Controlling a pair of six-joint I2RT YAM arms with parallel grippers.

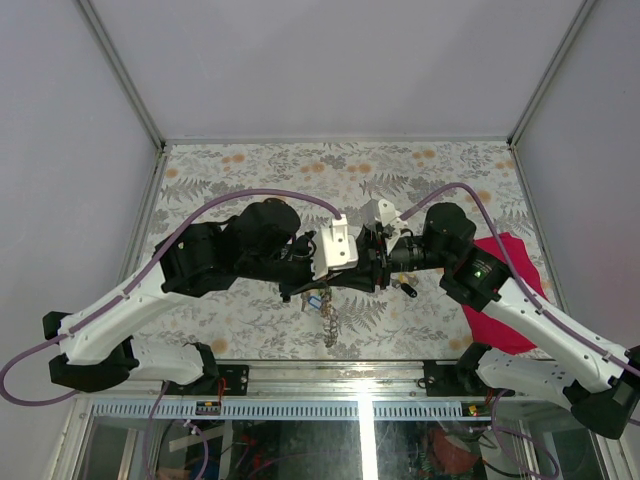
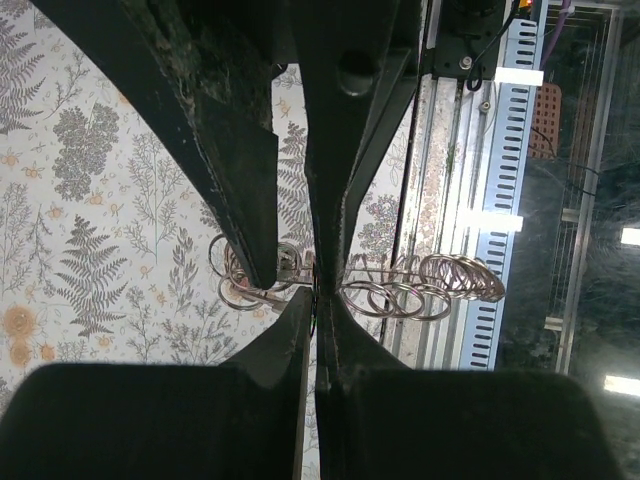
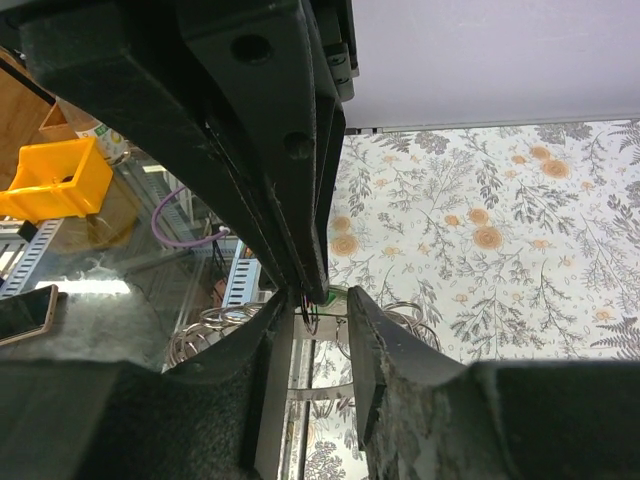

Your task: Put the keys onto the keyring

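Keyring point(image 2: 378, 297) hangs pinched in the clenched left gripper point(image 2: 315, 292) over the worktop's point(image 1: 250, 170) middle. The right gripper point(image 3: 318, 330) straddles the keyring point(image 3: 320, 322); whether it grips, I cannot tell.

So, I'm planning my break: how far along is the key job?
Done: a blue key seems to hang at the keyring. In hand: left end effector pinches the keyring; right end effector meets it. Remaining: at least one loose key lies on the table.
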